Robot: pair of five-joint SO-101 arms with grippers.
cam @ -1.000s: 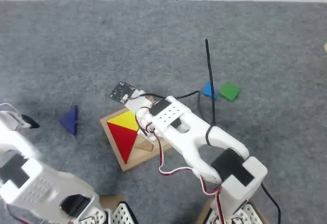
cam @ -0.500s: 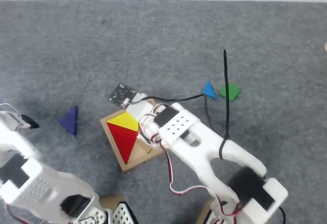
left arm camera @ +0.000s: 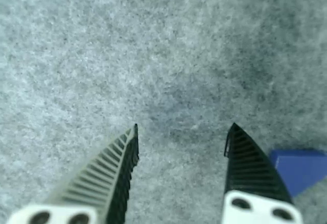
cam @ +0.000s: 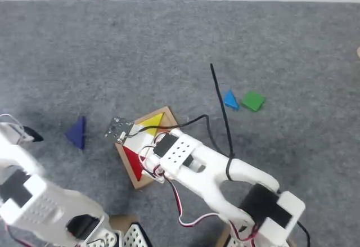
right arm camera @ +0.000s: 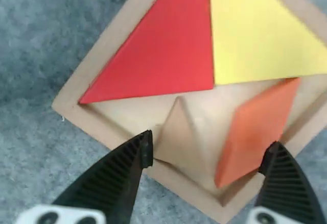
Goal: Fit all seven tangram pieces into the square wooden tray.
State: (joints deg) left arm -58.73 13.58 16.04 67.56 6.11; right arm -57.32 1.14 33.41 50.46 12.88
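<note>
The square wooden tray [right arm camera: 104, 132] holds a red triangle [right arm camera: 163, 55] and a yellow triangle [right arm camera: 255, 35] side by side. An orange parallelogram [right arm camera: 255, 132] leans against one tray corner, and a pale wood-coloured triangle [right arm camera: 179, 132] lies beside it. My right gripper [right arm camera: 209, 152] hangs open just above these two pieces, holding nothing. In the high view the right arm [cam: 185, 157] covers much of the tray [cam: 163, 113]. My left gripper [left arm camera: 184, 132] is open over bare carpet, with a dark blue triangle [left arm camera: 299, 168] just past one finger.
A small blue triangle [cam: 229, 99] and a green square [cam: 252, 101] lie on the grey carpet to the right of the tray. The dark blue triangle [cam: 77, 132] sits to its left. A black cable [cam: 219, 106] rises from the right arm.
The right arm has swung left and nearer, so it now covers more of the tray. The left arm has not moved.
</note>
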